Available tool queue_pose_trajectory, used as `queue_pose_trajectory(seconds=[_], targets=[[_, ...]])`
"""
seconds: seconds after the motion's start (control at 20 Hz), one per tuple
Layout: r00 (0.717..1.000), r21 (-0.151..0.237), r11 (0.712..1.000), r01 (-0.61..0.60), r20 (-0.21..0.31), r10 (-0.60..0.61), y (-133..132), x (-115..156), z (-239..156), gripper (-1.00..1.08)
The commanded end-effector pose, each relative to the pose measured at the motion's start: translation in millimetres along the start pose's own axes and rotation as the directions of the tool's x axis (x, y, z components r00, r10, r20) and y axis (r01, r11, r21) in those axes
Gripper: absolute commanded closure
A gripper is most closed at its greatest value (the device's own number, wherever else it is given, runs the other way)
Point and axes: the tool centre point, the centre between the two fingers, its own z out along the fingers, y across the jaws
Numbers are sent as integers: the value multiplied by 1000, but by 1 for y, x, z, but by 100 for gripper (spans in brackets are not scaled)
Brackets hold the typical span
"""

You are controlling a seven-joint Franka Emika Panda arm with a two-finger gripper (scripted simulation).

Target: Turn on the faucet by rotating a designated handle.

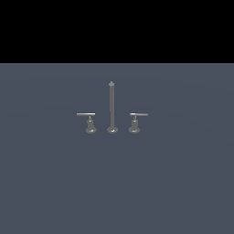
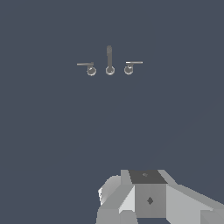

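We see the faucet (image 1: 112, 109) standing on a flat grey-blue floor (image 1: 55, 183) with bare surface on every side of it; in the exterior view the floor ends at a straight far edge, beyond which all is black. The spout rod (image 1: 111, 106) rises upright in the middle, with one short handle on either side, each standing apart from the rod's round foot. The designated handle (image 1: 89, 121) is the one on the exterior view's left, its thin bar reaching away from the rod; the other handle (image 1: 135, 121) mirrors it. In the wrist view we find the gripper's body (image 2: 148, 199) well apart from the faucet; its fingers lie out of frame, so we cannot tell whether they are spread or pressed together.
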Motion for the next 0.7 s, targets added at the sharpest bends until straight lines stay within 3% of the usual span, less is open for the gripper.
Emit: queue_pose_trajectory(seconds=[0.0,0.65], targets=[[1000,0,1000,0,0,0,0,0,0,108],[996,-3,996,-85,3,85,-20,6,24,108]])
